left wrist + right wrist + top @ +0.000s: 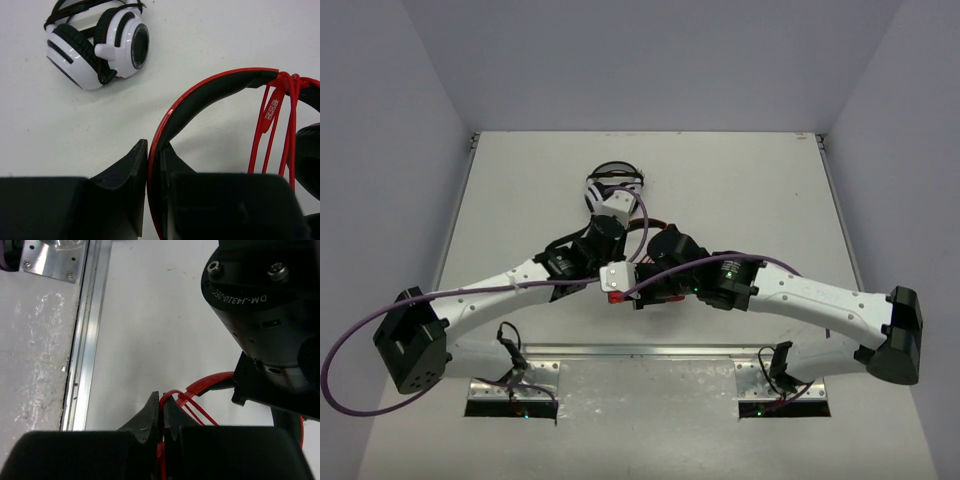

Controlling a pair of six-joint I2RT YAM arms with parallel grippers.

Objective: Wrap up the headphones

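The red headphones [220, 80] are held up over mid-table, mostly hidden under both arms in the top view. My left gripper [154, 150] is shut on the red headband, pinching it edge-on; in the top view it [620, 222] sits just below the white-and-black headphones. The thin red cable [292, 125] is looped several times over the headband beside a black ear cushion [307, 150]. My right gripper [161, 399] is shut on a strand of the cable [197, 412] close to the headband [212, 381]. In the top view it [620, 295] is next to the left wrist.
White-and-black headphones [615, 183] lie just beyond the left gripper, and also show in the left wrist view [100, 45]. The aluminium base rail [82, 350] runs along the near table edge. The left arm's black motor housing [265, 310] hangs right beside the right gripper.
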